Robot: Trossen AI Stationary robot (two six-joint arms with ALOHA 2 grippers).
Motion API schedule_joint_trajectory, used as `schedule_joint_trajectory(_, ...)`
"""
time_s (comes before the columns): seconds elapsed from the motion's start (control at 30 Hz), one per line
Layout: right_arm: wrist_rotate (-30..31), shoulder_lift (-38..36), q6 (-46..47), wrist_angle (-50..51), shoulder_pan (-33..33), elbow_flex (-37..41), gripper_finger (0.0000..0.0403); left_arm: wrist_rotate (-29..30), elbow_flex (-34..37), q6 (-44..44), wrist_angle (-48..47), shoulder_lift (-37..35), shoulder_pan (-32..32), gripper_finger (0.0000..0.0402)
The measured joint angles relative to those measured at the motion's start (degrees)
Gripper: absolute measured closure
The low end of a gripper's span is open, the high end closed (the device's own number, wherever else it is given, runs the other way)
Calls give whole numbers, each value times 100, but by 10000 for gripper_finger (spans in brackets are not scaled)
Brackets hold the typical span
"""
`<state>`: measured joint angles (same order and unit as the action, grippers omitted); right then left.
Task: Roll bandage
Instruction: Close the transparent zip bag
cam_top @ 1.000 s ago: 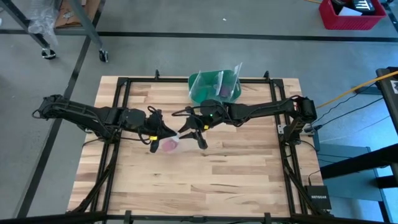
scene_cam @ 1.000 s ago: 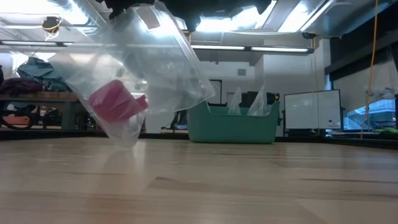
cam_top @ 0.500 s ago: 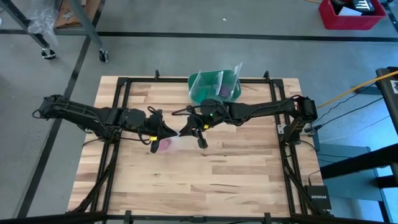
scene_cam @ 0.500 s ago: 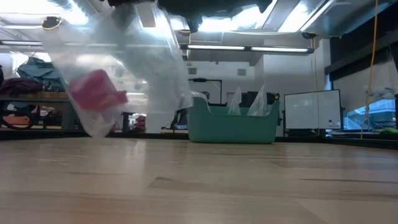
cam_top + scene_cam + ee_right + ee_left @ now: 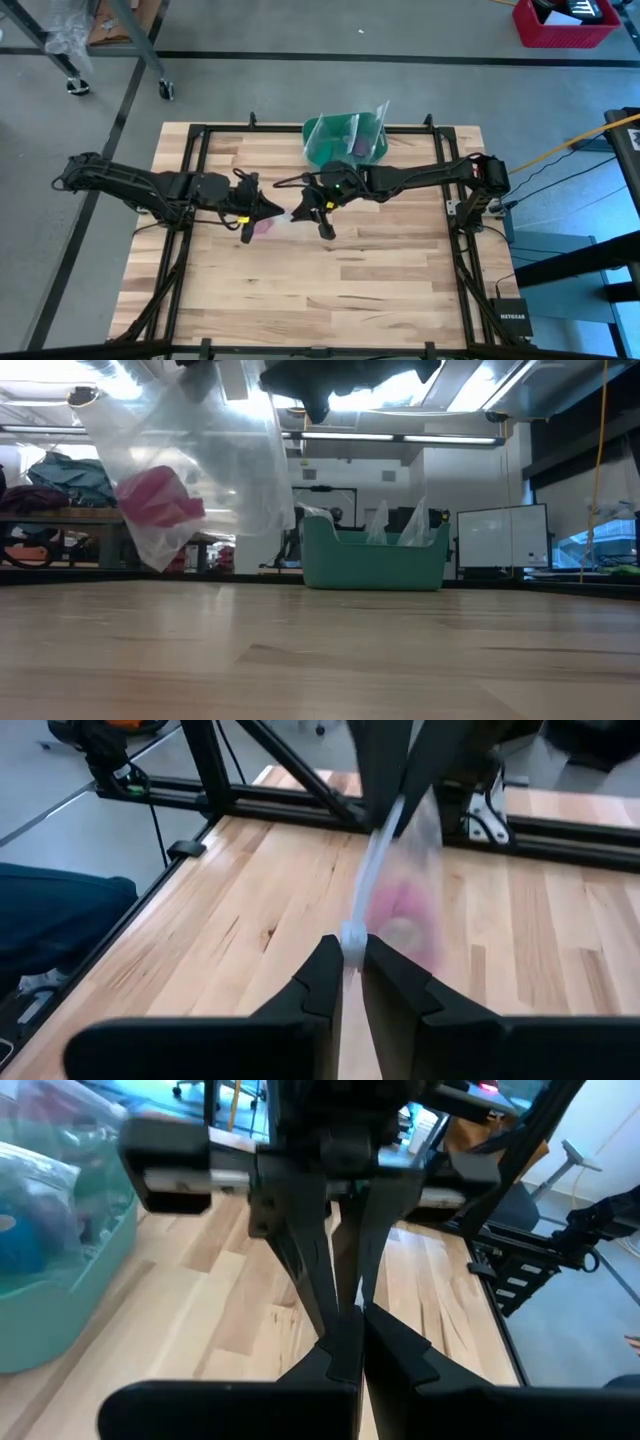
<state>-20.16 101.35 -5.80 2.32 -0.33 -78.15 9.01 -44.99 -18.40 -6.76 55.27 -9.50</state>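
- Clear crinkly bag (image 5: 200, 460) holds the pink bandage (image 5: 155, 500), hanging above mid-table (image 5: 380, 290).
- Left gripper (image 5: 268, 210) and right gripper (image 5: 300, 212) pinch the bag's rim.
- Green bowl (image 5: 345, 140) with more bags sits at the far edge.

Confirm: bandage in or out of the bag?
In. The low view shows the pink bandage sitting in the bottom corner of the clear bag, which hangs above the table.

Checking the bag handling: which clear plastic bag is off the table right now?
The plastic bag holding the pink bandage, pinched between both grippers; the other bags sit in the green bowl.
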Motion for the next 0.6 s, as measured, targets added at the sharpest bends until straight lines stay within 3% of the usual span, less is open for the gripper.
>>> schedule_joint_trajectory(0.6,-41,8,-2,363,268,7,361,259,-7,409,11,-674,22,401)
